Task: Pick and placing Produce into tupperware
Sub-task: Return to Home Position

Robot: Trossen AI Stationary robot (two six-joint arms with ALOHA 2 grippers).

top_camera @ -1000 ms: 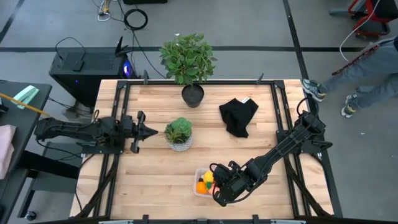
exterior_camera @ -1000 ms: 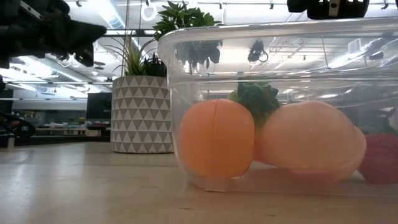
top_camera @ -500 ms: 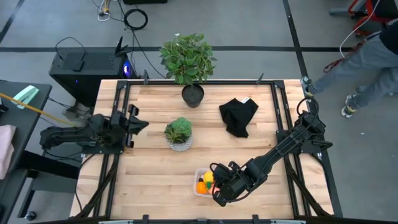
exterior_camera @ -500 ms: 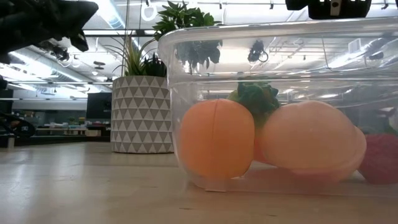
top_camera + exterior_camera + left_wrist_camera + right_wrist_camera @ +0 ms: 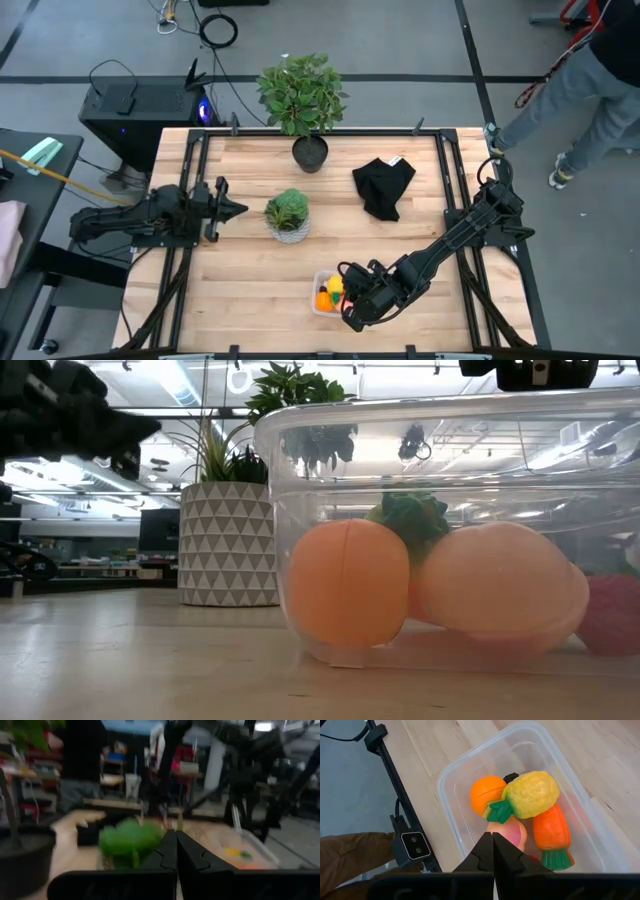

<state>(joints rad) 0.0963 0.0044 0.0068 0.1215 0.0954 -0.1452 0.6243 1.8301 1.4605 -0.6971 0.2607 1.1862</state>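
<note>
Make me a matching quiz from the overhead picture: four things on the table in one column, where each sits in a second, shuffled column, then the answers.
1. black cloth
2. succulent in white pot
3. tupperware
4. tall plant in black pot

A. near the bottom edge, at the right hand
B. top edge, middle
C. a little right of the left hand
D. upper right of centre

Pairs: 1-D, 2-C, 3-A, 4-B

One clear rectangular plastic tub (image 5: 447, 805) holds four toy produce pieces (image 5: 530, 795), perhaps a fifth, red, mostly hidden. Two green potted plants (image 5: 301, 95), one black cloth (image 5: 383, 186), two dark robot arms (image 5: 450, 240).
</note>
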